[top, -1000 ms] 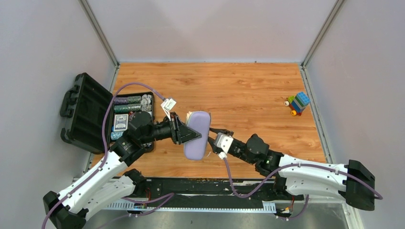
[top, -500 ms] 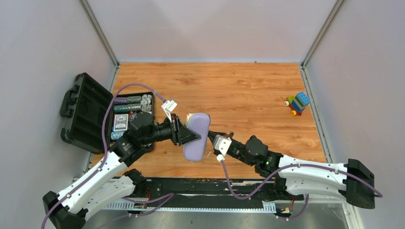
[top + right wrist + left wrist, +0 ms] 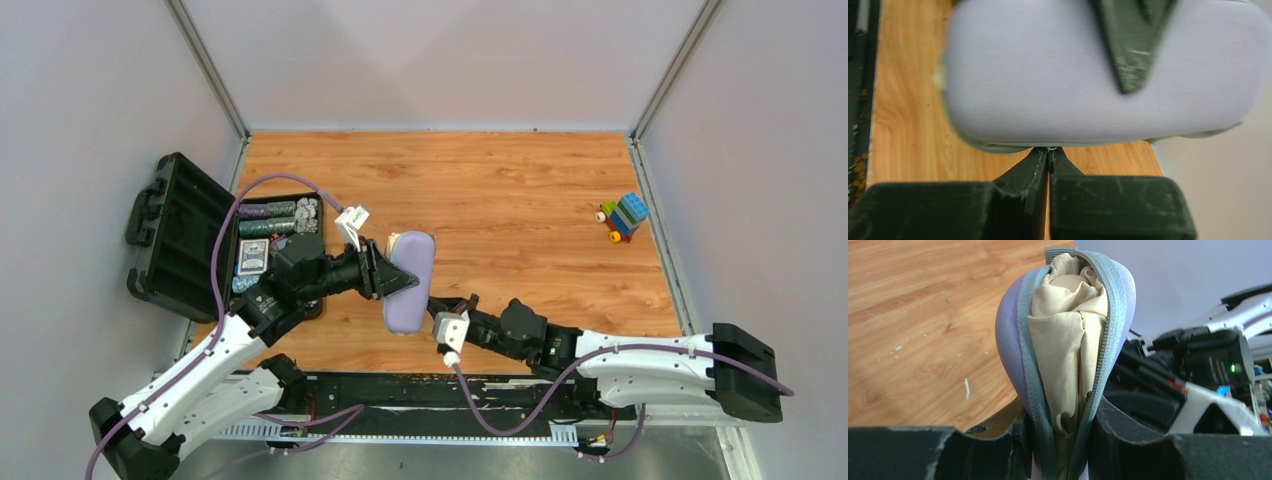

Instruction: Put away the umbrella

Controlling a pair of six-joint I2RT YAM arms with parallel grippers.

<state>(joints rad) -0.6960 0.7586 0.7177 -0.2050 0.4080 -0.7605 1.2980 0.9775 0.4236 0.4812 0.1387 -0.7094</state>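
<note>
I am gripping the case [image 3: 410,290] across its sides in the left jaws, half closed, with the umbrella [image 3: 1068,340] bulging through its open zip [image 3: 1112,310]. The right jaws are pressing fully shut at the case's near edge, which is lying crosswise just ahead of them. I am counting one umbrella, one case.
</note>
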